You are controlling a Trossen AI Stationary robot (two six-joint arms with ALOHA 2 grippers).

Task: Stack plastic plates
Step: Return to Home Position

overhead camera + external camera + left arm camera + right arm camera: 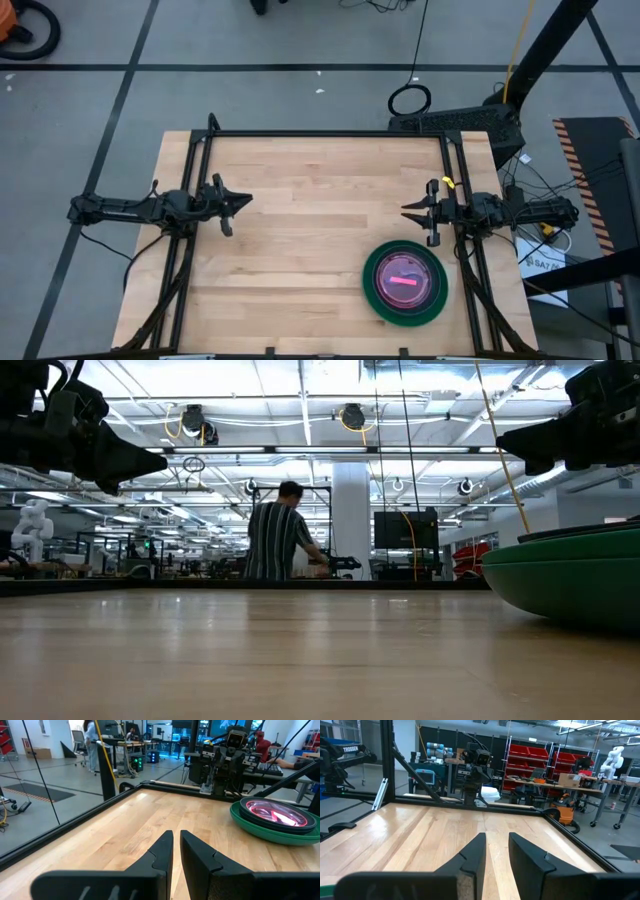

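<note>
The plastic plates (405, 282) stand in one stack on the table's right near part. A large green plate is at the bottom, dark plates lie in it, and a pink translucent one shows on top. The left wrist view shows the stack (275, 817) from the side, and the low view shows its green rim (570, 585). My left gripper (245, 200) hovers shut over the table's left side, far from the stack. My right gripper (404, 210) hovers just beyond the stack's far side, pointing toward the left, its fingers (475, 850) a narrow gap apart and holding nothing.
Black frame rails (330, 133) run along the table's far, left and right edges. Bare wood (300, 230) lies between the two grippers and left of the stack. A person (275, 540) stands in the room beyond the far edge, away from the table.
</note>
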